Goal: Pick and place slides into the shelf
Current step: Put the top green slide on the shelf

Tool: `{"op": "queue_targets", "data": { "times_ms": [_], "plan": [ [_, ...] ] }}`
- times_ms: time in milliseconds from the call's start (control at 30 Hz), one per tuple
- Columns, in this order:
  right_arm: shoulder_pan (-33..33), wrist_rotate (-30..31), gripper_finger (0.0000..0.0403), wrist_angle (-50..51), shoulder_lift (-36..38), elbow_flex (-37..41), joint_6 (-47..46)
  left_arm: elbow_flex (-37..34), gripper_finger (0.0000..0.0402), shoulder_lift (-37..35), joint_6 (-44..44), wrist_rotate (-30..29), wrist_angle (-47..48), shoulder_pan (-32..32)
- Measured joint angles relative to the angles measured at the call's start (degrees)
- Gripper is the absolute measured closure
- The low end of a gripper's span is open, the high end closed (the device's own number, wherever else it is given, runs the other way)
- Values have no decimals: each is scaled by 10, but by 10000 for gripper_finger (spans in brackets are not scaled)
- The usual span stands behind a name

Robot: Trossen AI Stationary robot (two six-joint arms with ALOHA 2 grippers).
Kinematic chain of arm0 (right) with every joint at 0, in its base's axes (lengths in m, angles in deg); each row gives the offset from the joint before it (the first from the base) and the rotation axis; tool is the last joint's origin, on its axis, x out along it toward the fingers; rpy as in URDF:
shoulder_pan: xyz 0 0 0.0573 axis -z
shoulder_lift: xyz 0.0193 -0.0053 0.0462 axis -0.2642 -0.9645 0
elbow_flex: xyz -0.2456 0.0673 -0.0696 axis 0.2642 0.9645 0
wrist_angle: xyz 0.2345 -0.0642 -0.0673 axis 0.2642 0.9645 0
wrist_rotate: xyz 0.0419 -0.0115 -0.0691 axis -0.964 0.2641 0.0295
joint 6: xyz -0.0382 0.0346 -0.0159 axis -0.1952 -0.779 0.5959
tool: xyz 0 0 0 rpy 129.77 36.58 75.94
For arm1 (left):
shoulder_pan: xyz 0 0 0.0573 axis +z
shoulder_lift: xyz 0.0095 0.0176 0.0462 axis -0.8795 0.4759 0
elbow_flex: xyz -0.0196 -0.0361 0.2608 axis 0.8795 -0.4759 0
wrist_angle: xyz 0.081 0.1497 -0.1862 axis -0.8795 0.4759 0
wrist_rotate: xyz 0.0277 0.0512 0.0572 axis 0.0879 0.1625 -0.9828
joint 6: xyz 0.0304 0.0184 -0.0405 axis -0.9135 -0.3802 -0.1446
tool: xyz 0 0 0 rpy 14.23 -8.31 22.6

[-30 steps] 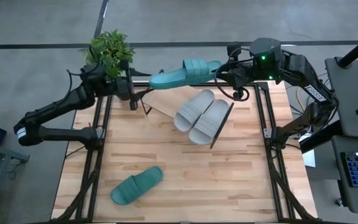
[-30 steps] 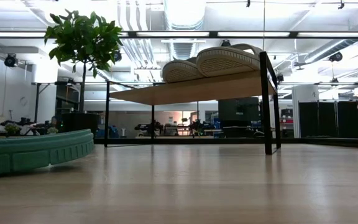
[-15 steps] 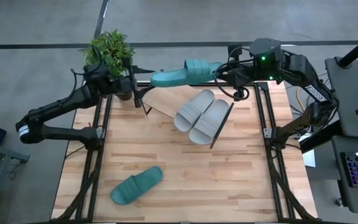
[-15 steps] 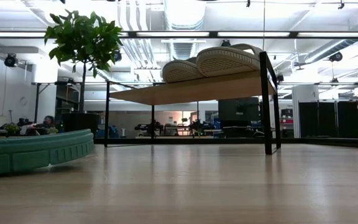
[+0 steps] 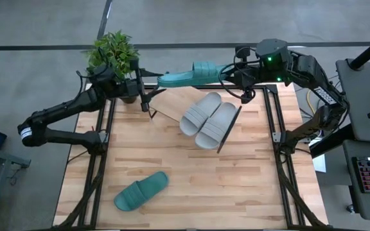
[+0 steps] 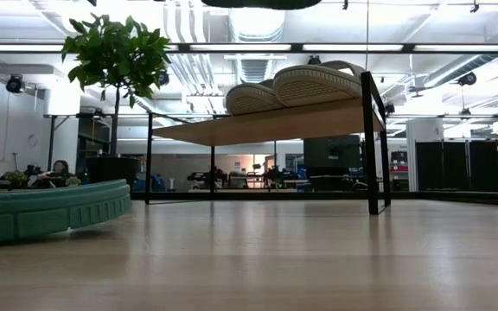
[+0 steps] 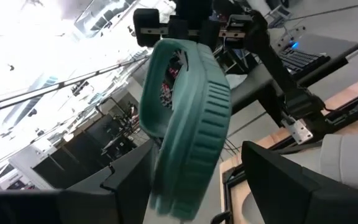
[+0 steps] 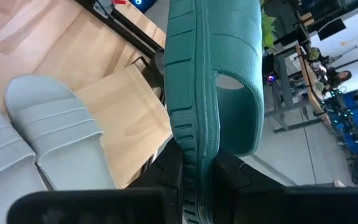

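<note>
A teal slide [image 5: 191,74] hangs in the air above the table's far edge, turned on its edge, with my right gripper [image 5: 232,77] shut on one end. My left gripper [image 5: 149,102] is open at the slide's free end [image 7: 173,199]. Its fingers stand on either side of that end; whether they touch it I cannot tell. Two grey slides [image 5: 205,118] lie side by side, soles down, on the slanted wooden shelf [image 5: 169,102]. The other teal slide [image 5: 140,190] lies flat on the table near the front left. My right gripper pinches the teal slide's sole [image 8: 194,163] between its two fingers, at the end nearest the strap [image 8: 238,93]. The fingers slant down from the table's right onto the slide's end. The slide reaches out leftward from them on its edge, clear of table and shelf.
A potted plant [image 5: 112,51] stands at the far left corner, close behind my left arm. The shelf's black wire frame [image 5: 230,128] rises at its right side. Bare tabletop [image 5: 223,186] lies in front of the shelf.
My left gripper has moved a little toward the table's right, closer to the held slide's free end, staying open. The slide in my right gripper has rolled slightly further onto its edge.
</note>
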Motion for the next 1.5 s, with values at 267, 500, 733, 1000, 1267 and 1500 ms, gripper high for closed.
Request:
{"op": "queue_targets", "data": {
  "times_ms": [267, 500, 733, 1000, 1267, 1500],
  "plan": [
    [1, -13, 369, -9, -6, 0, 0, 2, 178, 46, 1, 3, -37, -9],
    [8, -13, 369, -8, -6, 0, 0, 3, 198, 55, 1, 2, -65, -10],
    [12, -15, 369, -2, -6, 0, 0, 4, 262, 60, 1, 2, -81, -15],
    [13, -30, 370, 3, -5, 0, -24, 8, 364, 75, 1, 5, -82, -17],
    [11, 60, 310, -2, -3, -1, -102, 11, 364, 68, 2, -58, -83, -18],
    [12, 248, 292, 1, 19, -4, -179, 11, 364, 47, -1, -234, -55, -51]
  ]
}}
